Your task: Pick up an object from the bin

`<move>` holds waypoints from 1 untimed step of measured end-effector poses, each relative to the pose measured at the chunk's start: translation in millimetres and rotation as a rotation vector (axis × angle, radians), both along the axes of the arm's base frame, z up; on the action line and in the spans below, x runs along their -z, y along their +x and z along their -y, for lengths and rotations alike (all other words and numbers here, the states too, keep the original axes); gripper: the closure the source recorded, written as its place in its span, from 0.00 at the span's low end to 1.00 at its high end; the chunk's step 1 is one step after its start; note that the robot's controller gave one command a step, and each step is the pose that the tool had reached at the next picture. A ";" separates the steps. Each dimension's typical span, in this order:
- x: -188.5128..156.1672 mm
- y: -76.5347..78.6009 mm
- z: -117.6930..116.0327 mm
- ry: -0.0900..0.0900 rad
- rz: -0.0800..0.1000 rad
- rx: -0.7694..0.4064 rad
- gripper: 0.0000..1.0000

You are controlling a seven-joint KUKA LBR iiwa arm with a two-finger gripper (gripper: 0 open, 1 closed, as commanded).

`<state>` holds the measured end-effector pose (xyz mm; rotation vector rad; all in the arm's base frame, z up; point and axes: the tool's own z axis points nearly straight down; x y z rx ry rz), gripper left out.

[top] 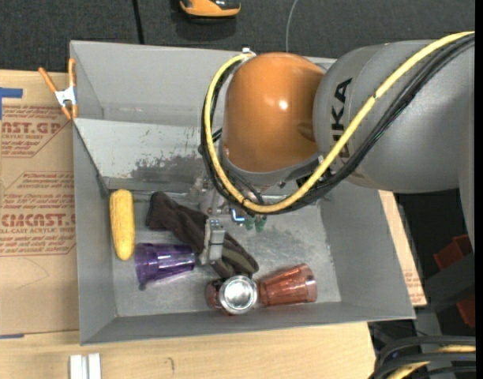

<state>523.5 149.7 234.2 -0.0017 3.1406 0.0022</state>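
At the far left of the grey bin (131,144) a yellow corn cob (121,223) lies along the wall, apart from the rest. Just right of its lower end, a purple cup (164,264) lies on its side. Above and to the right of that cup, a dark brown soft thing (172,215), limp like a rag or glove, sprawls across the middle of the floor toward the lower right. The hand (215,243) sits low over the right part of it, under the orange cover (269,113) on the wrist. Further right, near the front wall, a can (237,294) stands with its silver top up. It touches a red cup (289,285) that lies on its side.

The step in hand looks like the grasp itself, with the hand down at the dark brown soft thing and nothing lifted yet. The next move, as I judge it, calls for a firm pinch on a fold of that limp stuff and then a straight lift. The purple cup and the can lie close on either side, and a trailing end could drag them.

I cannot tell whether the hand is wide or narrow, since its tip merges with the dark stuff beneath it. It seems to touch the dark brown soft thing, though I cannot confirm a hold.
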 end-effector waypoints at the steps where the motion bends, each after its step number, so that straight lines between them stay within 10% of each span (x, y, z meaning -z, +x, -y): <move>1: 50.0 15.0 -6.5 0.001 0.008 -0.039 0.00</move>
